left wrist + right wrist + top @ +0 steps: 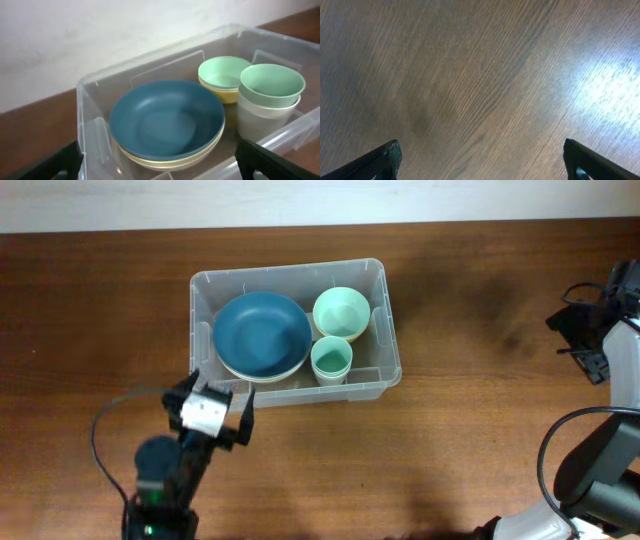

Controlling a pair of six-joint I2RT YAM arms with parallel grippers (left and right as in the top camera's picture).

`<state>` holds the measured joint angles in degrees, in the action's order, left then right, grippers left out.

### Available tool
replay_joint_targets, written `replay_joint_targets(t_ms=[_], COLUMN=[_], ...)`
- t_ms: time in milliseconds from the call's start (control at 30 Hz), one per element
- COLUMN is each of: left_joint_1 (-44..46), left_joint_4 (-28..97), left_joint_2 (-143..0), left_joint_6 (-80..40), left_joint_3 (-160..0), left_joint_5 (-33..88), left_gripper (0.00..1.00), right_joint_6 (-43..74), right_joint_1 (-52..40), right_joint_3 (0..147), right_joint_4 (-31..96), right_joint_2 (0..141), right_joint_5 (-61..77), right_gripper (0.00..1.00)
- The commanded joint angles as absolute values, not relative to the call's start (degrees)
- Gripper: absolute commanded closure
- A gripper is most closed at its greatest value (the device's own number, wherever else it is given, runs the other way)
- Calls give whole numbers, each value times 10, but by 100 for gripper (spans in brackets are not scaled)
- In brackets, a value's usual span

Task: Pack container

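No text, brand, number or sign can be read in any of the views. A white block on the left arm, just in front of the container, is too small and blurred in the overhead view to tell whether it bears any print

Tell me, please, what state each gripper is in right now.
Left gripper: open, holding nothing, near the container.
Right gripper: open, holding nothing, above the table.
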<state>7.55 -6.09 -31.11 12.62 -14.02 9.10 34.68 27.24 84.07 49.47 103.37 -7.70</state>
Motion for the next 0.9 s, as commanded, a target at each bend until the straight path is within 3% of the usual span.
replay_joint_targets(t_ms=[0, 433, 633, 867], left_joint_1=[63, 24, 2, 2], left_joint_4=[-69, -55, 41, 39], left_joint_2=[-240, -104, -23, -3], left_joint_6=[110, 100, 99, 99], left_joint_3=[-99, -15, -5, -5], left_joint_5=[96, 90, 87, 86], left_gripper=[0, 0, 0, 0], right_joint_6=[352, 352, 352, 352], right_joint_1=[274, 274, 274, 274], right_joint_3=[837, 837, 837, 837], right_joint_4=[494, 494, 494, 494], right_joint_2=[1036, 1036, 1036, 1036], right_joint_5=[-84, -84, -84, -84], right_gripper=[1, 1, 1, 1])
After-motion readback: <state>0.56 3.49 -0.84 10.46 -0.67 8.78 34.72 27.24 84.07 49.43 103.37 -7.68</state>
